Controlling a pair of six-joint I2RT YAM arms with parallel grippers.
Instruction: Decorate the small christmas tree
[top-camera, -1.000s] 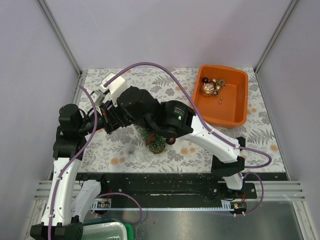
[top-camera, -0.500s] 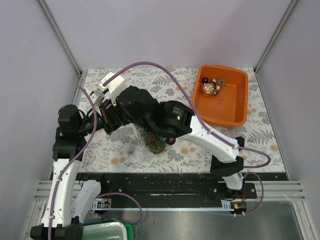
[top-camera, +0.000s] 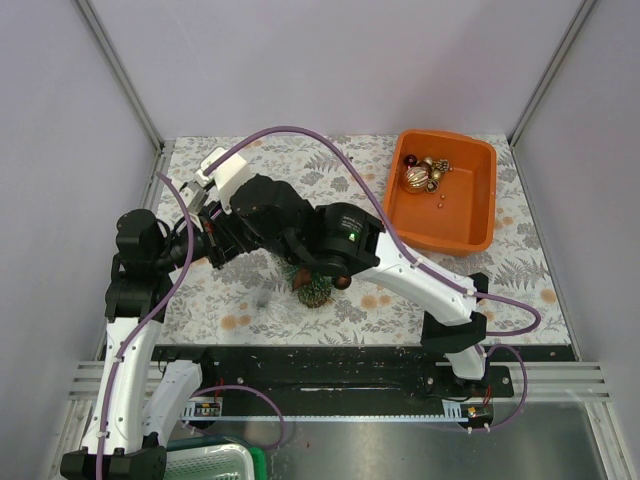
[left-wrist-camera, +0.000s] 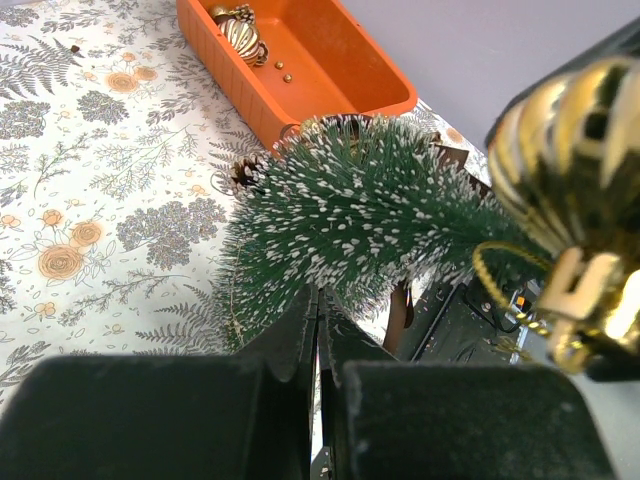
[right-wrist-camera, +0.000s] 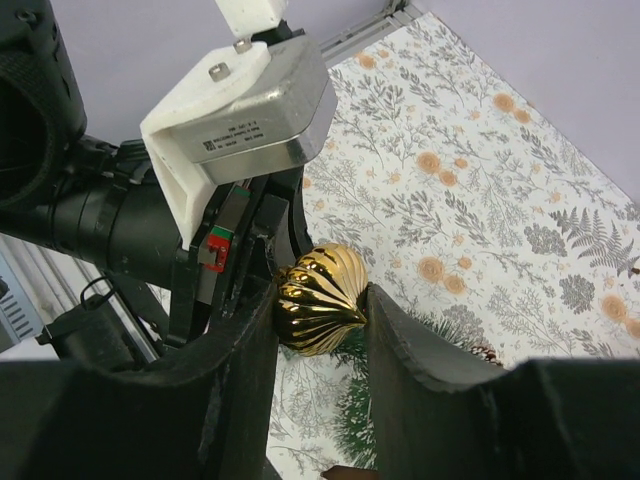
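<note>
Two tools: left tool (left-wrist-camera: 318, 305) closed, right tool (right-wrist-camera: 322, 318) around one gold bauble (right-wrist-camera: 318, 295); one small christmas tree (left-wrist-camera: 350, 210).

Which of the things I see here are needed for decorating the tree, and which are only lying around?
For the job: small christmas tree, gold bauble in the right pincer, orange tray of spare baubles.
Lying about: fern-print tablecloth, green-rimmed basket near the arm bases.

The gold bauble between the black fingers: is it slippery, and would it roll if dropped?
Probably slippery: the gold bauble has a glossy ribbed skin and is pinched only by two fingers. Its round body would likely roll on the flat tablecloth, though its cap might stop it.
</note>
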